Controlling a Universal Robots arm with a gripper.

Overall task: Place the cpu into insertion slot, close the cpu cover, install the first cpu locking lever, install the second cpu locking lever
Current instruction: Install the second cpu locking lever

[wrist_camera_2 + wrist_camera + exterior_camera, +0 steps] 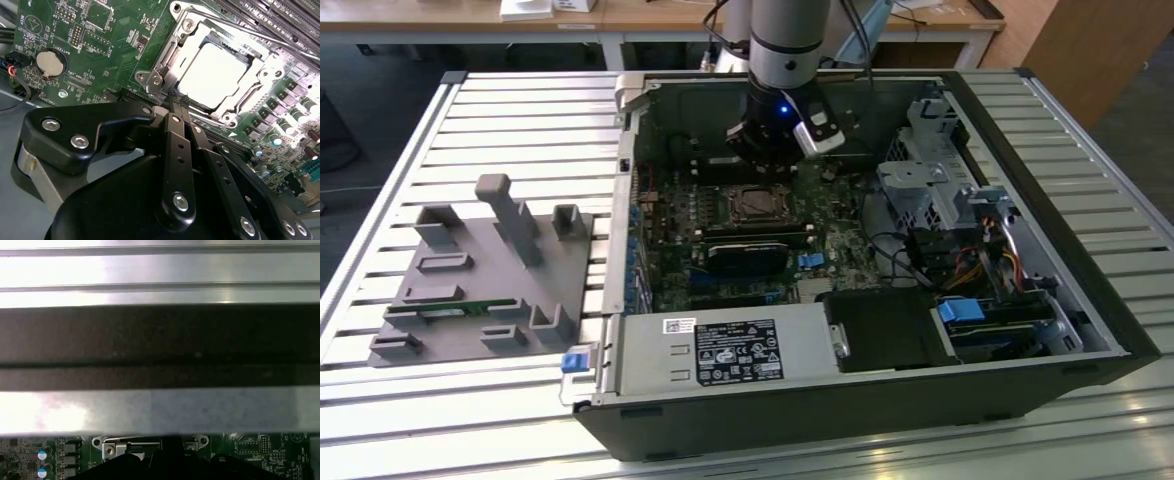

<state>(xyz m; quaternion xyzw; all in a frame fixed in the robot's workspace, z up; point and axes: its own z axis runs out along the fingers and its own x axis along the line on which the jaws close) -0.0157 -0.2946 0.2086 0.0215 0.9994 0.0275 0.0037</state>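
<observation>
A: Where does the chip [216,75] lie from the gripper [176,102]?

B: In the second wrist view it sits in the socket [192,62] just beyond the fingertips, with the metal cover [162,80] closed around it. The fingers look pressed together, tips at the socket's near edge, holding nothing

A: And the room around it?

B: Tight. The green board [720,215] lies flat inside the open computer case [1067,330], with walls and cables nearby

Slatted aluminium table [400,150] brightly lit; wooden desk [654,18] behind it; wooden panel [1101,60] beside desk.
</observation>
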